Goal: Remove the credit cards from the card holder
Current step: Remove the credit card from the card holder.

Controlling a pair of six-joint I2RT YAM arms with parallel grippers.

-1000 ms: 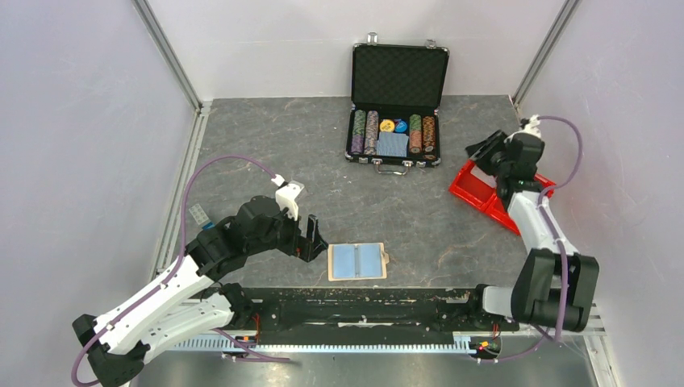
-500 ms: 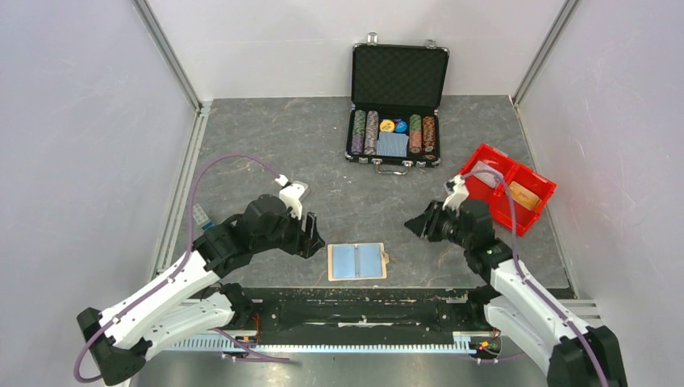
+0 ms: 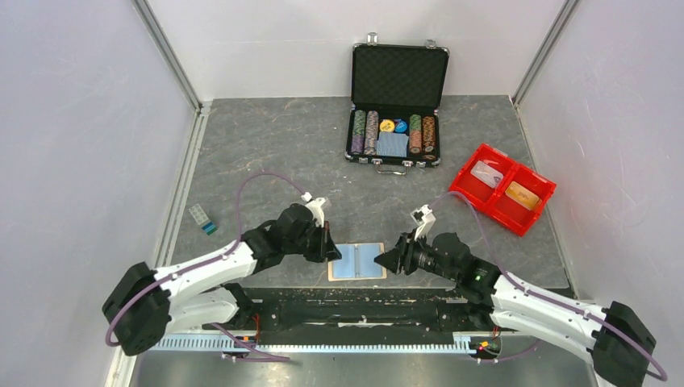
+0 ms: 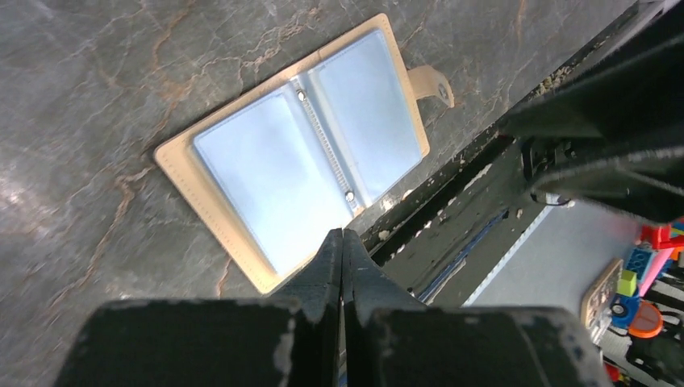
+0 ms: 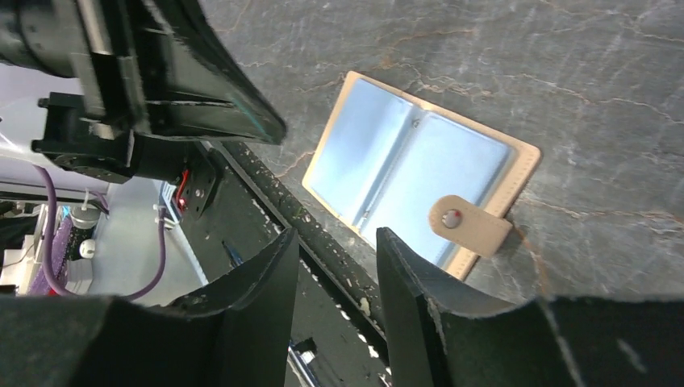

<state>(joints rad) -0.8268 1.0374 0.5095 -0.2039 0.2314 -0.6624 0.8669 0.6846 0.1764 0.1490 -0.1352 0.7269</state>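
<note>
Both grippers are closing on the holder. Since the earlier frame the right gripper is arriving from nearer the tray, and the left gripper is advancing to the opposite edge. The holder is lying open and flat between the two grippers, with its snap tab toward the right one. Its sleeves are showing no card. A pale card and an orange card are lying in the tray, well behind the right gripper. Extraction is therefore judged done or nearly done. The next move is calling for a check of the sleeves, with one gripper pinning the cover. The left fingers are pressing together and holding nothing, tips over the holder's near edge; contact cannot be told. The right fingers are standing slightly apart, empty, just short of the tab.
</note>
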